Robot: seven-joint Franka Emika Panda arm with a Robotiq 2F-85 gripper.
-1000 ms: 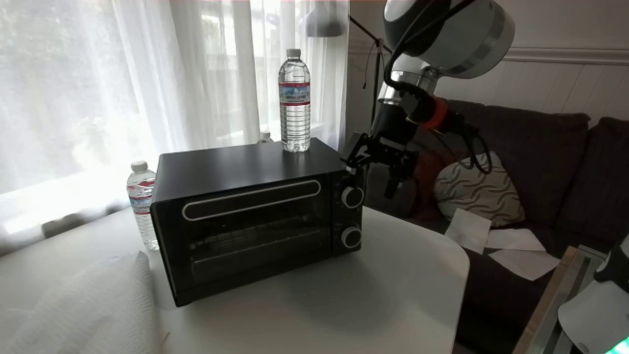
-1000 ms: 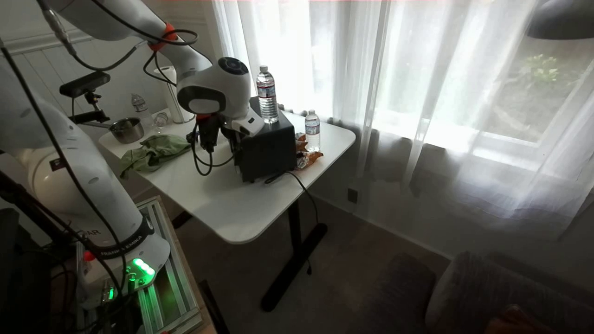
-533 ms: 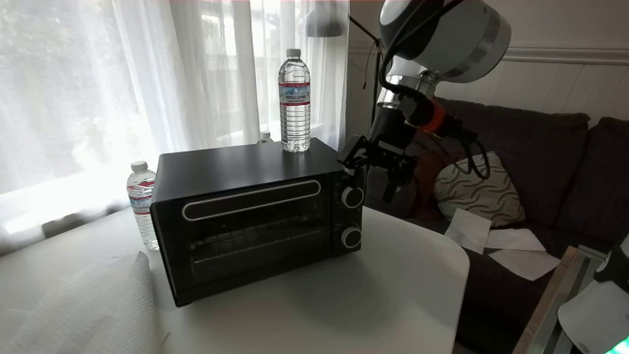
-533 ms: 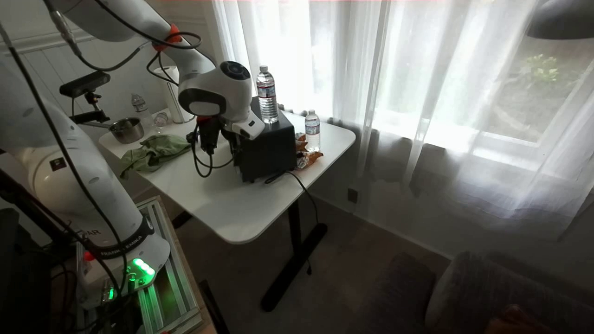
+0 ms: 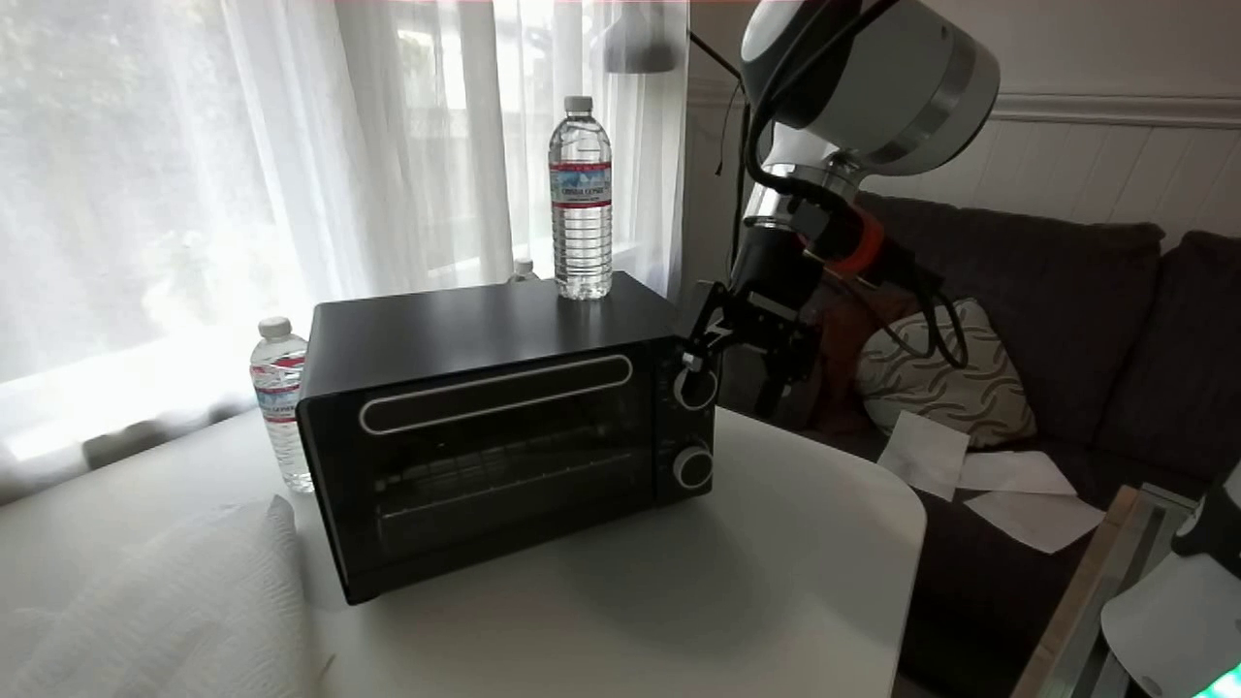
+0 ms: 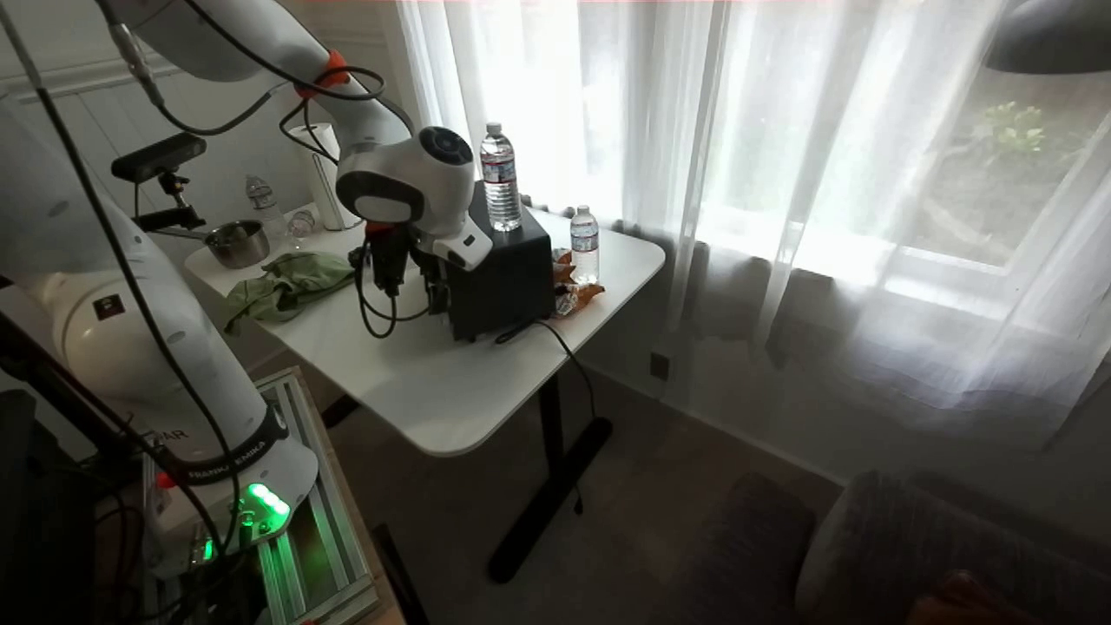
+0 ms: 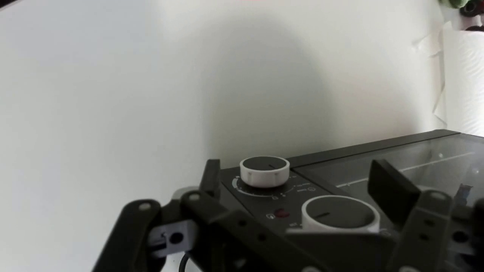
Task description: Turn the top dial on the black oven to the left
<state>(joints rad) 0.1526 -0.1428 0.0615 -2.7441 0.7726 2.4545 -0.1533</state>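
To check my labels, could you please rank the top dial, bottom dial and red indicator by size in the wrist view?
Top dial (nearest, so true dial sizes are unsure)
Bottom dial
Red indicator

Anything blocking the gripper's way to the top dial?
Nothing visible. In the wrist view, the gripper is open with the top dial showing between its jaws; the bottle on the oven stands off that path.
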